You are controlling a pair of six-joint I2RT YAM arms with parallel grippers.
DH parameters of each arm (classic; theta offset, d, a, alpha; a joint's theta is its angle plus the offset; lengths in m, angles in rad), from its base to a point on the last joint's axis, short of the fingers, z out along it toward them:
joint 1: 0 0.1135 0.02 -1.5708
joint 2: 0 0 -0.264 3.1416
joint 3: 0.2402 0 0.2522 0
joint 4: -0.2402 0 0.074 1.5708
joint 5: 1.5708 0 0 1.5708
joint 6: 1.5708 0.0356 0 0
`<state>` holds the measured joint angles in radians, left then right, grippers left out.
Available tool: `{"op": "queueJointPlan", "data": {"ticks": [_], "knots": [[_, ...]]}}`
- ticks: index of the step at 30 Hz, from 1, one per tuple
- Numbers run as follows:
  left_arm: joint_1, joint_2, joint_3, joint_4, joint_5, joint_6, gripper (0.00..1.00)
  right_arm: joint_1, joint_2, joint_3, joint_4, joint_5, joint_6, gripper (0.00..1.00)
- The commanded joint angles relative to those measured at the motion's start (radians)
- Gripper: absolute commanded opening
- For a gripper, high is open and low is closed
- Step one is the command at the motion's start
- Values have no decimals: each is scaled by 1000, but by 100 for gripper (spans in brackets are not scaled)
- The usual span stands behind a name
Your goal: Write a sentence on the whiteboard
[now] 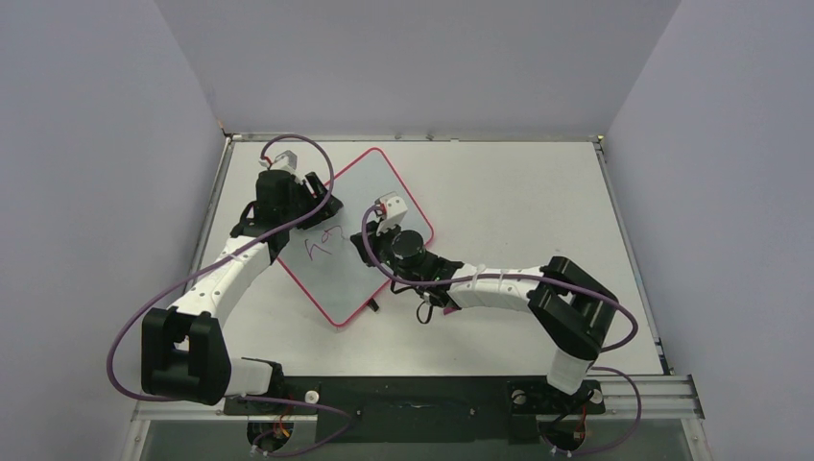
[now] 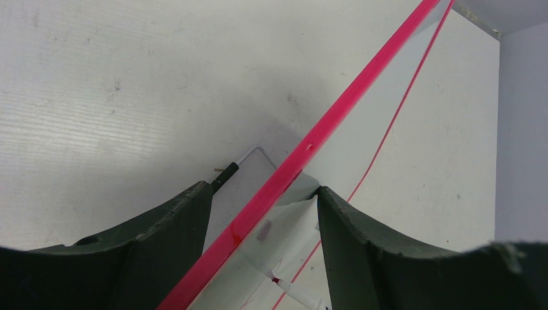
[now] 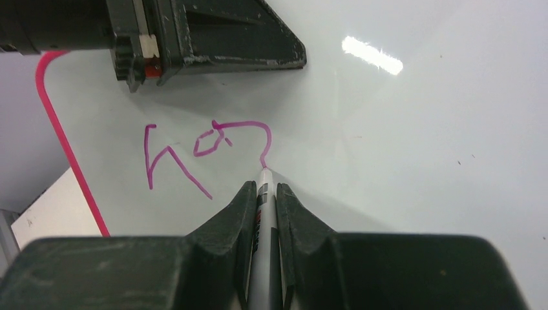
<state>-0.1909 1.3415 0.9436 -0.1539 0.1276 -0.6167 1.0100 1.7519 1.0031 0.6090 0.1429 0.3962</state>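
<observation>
Top view: on the white table (image 1: pixel 518 192) the whiteboard (image 1: pixel 336 283) is tilted up, turned like a diamond, left of centre. The left gripper (image 1: pixel 299 200) sits at its upper left edge, with a purple cable (image 1: pixel 307 142) looping above it. The right gripper (image 1: pixel 384 229) hangs over the board's right half and hides part of it. The sentence (image 1: pixel 324 240) is a short magenta scrawl between the 2 grippers.

Left wrist view: the 2 dark fingers (image 2: pixel 161 245) grip the board at its red frame (image 2: pixel 336 116), which runs diagonally from lower left to upper right. A black clip (image 2: pixel 226 173) lies just left of it.

Right wrist view: the jaws are closed on a marker (image 3: pixel 263 258), whose tip touches the glossy board at the end of a magenta stroke. 2 letters, "ha", show left of centre, and the left gripper fills the upper left.
</observation>
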Motion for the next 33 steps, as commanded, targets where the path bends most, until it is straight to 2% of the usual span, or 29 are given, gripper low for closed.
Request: {"op": "queueJointPlan", "data": {"ticks": [1,8,22,33], "knots": [[-7,-19,54,39,7,49,47,14,-88,-26,-40,14,-17,0],[-7,-25,55,37,7,49,47,7,-150,-9,-61,38,-48,0],[-7,-41,49,37,14,52,47,-34,-1,193,-137,31,-43,0],[-5,-44,49,39,22,50,47,-51,62,209,-156,27,-33,0]]}}
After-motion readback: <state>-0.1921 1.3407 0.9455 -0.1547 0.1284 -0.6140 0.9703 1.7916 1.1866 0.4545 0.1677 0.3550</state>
